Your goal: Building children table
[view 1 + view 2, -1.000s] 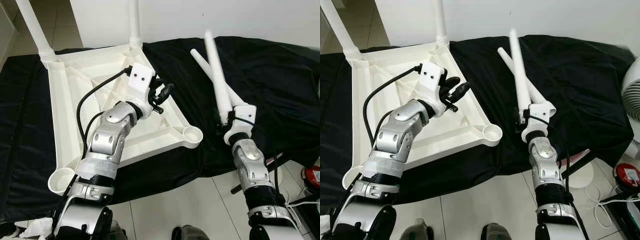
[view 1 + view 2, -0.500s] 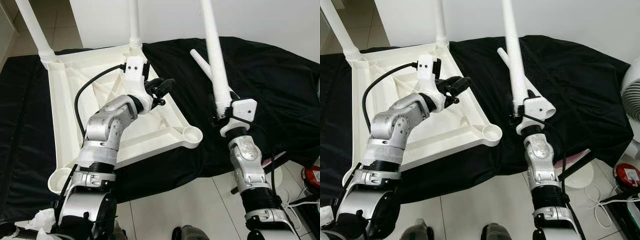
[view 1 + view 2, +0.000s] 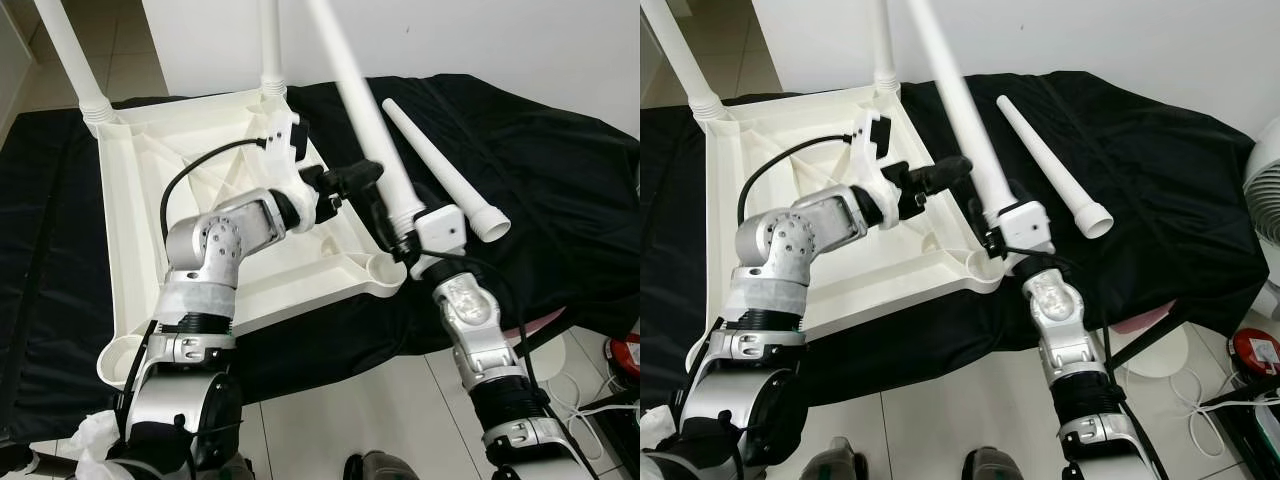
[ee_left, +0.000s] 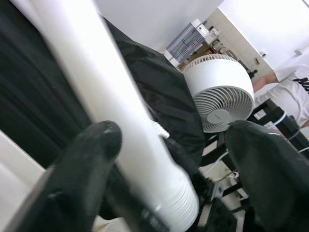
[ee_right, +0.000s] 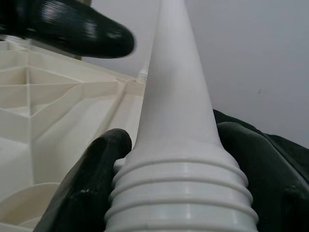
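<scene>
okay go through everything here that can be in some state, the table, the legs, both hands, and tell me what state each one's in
Tabletop: upside down on the black cloth, two legs fitted, near sockets empty.
Held leg: tilted, threaded end above the near right socket.
Spare leg: lying loose on the cloth.
Right hand: shut on the held leg.
Left hand: open, beside the held leg.

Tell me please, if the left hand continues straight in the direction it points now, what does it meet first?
Most likely the white table leg held by the right hand. The left hand points at it with open fingers, the leg between them in the left wrist view, though depth is unclear.
</scene>
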Tool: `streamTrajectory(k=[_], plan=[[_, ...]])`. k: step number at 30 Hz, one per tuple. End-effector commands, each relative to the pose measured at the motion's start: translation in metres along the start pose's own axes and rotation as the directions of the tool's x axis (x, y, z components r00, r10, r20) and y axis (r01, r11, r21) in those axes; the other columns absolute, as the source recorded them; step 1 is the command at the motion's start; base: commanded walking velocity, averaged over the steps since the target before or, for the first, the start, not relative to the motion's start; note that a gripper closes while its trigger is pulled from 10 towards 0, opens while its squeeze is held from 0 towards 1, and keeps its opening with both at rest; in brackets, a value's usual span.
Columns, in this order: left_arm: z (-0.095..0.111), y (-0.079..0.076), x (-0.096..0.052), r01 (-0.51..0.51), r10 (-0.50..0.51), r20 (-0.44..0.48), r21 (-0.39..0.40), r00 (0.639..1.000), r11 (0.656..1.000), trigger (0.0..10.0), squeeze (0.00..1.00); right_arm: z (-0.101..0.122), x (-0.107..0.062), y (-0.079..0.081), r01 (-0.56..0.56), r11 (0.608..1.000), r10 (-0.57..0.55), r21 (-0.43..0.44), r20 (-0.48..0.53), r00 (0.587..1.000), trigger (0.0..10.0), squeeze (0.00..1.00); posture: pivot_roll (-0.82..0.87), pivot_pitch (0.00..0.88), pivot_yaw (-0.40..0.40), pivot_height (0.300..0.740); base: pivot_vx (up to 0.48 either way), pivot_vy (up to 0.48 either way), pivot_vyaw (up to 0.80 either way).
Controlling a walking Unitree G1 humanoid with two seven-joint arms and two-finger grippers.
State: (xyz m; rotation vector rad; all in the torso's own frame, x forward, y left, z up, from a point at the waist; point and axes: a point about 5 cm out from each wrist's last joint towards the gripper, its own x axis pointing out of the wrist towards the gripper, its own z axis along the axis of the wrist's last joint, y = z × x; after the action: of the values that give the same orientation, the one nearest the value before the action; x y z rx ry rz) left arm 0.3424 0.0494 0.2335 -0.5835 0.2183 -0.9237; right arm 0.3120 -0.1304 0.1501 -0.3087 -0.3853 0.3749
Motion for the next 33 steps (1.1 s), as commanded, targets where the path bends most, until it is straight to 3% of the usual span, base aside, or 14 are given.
streamTrajectory(k=[1, 4, 5, 14, 24, 33], plan=[[-0.001, -0.003, 0.003, 0.080, -0.080, -0.031, -0.027, 0.996, 0.996, 10.0, 1.00, 0.002, 0.003, 0.009, -0.054, 0.998, 0.055, -0.026, 0.027, 0.998, 10.0, 0.00, -0.02, 0.000, 0.008, 0.740, 0.000, 0.000, 0.00], [-0.001, -0.003, 0.003, 0.075, -0.076, -0.042, -0.028, 0.996, 0.997, 10.0, 1.00, 0.003, 0.003, 0.012, -0.076, 0.996, 0.078, -0.045, 0.034, 0.996, 10.0, 0.00, -0.02, 0.000, 0.009, 0.740, 0.000, 0.000, 0.00], [-0.002, -0.001, 0.003, 0.063, -0.065, -0.053, -0.025, 0.996, 0.998, 10.0, 0.00, 0.003, 0.002, 0.014, -0.088, 0.995, 0.090, -0.052, 0.037, 0.995, 10.0, 0.00, -0.02, 0.000, 0.009, 0.740, 0.000, 0.000, 0.00], [-0.004, 0.007, 0.001, 0.008, -0.007, -0.090, 0.019, 0.996, 1.000, 10.0, 0.00, 0.003, -0.001, 0.020, -0.094, 0.994, 0.096, -0.058, 0.036, 0.995, 10.0, 0.00, -0.03, 0.000, 0.014, 0.740, 0.000, 0.000, 0.00], [0.004, 0.009, -0.006, -0.001, 0.003, -0.074, 0.038, 0.997, 0.999, 10.0, 0.00, -0.011, -0.007, 0.015, -0.002, 0.999, 0.001, -0.050, -0.034, 0.999, 10.0, 0.00, -0.04, 0.000, 0.016, 0.740, 0.000, 0.000, 0.00], [-0.011, 0.014, -0.006, -0.030, 0.042, -0.133, 0.088, 0.990, 0.996, 10.0, 0.00, -0.007, -0.008, 0.023, -0.036, 0.998, 0.036, -0.054, -0.010, 0.999, 10.0, 0.00, -0.04, 0.000, 0.012, 0.740, 0.000, 0.000, 0.00]])
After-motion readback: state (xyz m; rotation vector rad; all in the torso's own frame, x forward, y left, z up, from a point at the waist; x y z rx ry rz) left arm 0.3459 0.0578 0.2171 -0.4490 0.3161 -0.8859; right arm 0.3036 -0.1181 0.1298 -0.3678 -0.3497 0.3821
